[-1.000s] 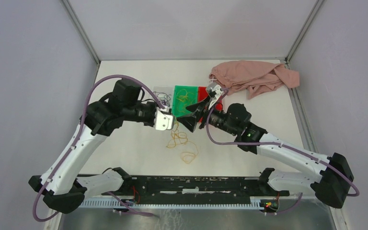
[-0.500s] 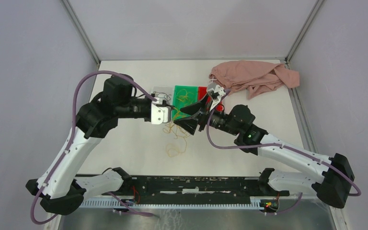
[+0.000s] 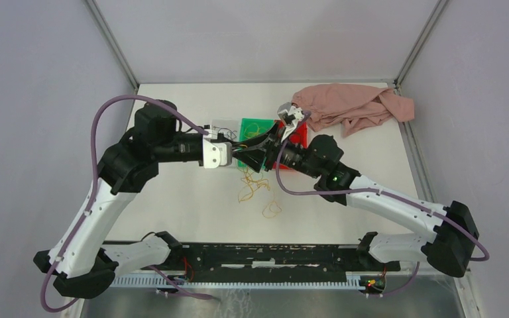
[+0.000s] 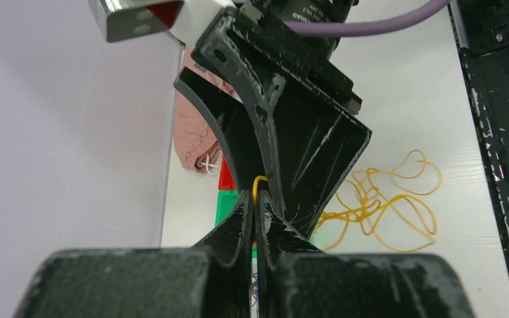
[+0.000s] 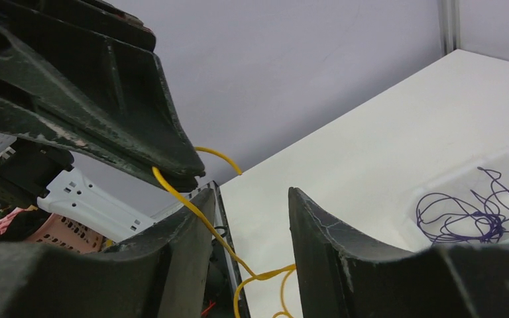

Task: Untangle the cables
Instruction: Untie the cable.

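I'm clamping the yellow cable (image 4: 384,205) in my left pincer (image 4: 253,199) (teasing one strand free); my right pincer (image 5: 248,199) is gaping astride it, probably needing to grip next.

Thin yellow cables (image 3: 252,187) lie in loose, tangled loops on the bench (image 3: 172,199), with one loop (image 3: 272,210) slightly apart. One strand (image 4: 259,185) rises, pinched in the left jaws. Purple cables (image 5: 477,211) sit bunched in a clear tray (image 5: 431,190).
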Tool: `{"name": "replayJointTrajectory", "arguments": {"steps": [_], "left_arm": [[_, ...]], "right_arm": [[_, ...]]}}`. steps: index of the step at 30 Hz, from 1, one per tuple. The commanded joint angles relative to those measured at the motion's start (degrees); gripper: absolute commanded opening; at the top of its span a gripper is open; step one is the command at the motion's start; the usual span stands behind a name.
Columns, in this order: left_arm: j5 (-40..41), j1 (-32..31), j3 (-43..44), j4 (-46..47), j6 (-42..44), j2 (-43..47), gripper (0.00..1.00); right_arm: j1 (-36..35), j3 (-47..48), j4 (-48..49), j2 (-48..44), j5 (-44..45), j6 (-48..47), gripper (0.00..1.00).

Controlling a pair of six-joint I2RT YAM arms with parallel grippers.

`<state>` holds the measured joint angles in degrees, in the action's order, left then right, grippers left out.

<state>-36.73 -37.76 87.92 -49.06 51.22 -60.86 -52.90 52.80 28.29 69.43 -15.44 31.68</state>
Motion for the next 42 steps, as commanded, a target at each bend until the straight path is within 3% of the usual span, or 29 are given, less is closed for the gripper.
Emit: {"name": "replayJointTrajectory", "arguments": {"steps": [1,15,23,33,38,42], "left_arm": [[-2.3,-0.3,3.2,4.1,-3.9,0.3,0.03],[-5.0,-0.5,15.3,13.7,-15.0,-3.8,0.03],[0.5,-0.5,18.6,27.8,-20.8,-4.3,0.03],[10.2,-0.5,23.4,40.5,-17.3,-5.6,0.03],[17.5,-0.4,24.0,47.1,-11.6,-5.9,0.03],[21.4,-0.4,21.8,46.4,-6.1,-4.9,0.03]], "right_arm": [[-0.5,3.0,4.5,2.2,0.7,2.9,0.49],[-1.8,-5.7,10.9,10.1,5.0,7.9,0.43],[-1.9,-10.6,15.3,13.9,5.7,10.4,0.43],[-2.2,-15.7,19.7,17.0,6.5,13.3,0.44],[-2.7,-18.3,21.1,17.4,7.9,13.1,0.50],[-3.1,-19.5,20.8,14.4,9.2,11.8,0.54]]}}
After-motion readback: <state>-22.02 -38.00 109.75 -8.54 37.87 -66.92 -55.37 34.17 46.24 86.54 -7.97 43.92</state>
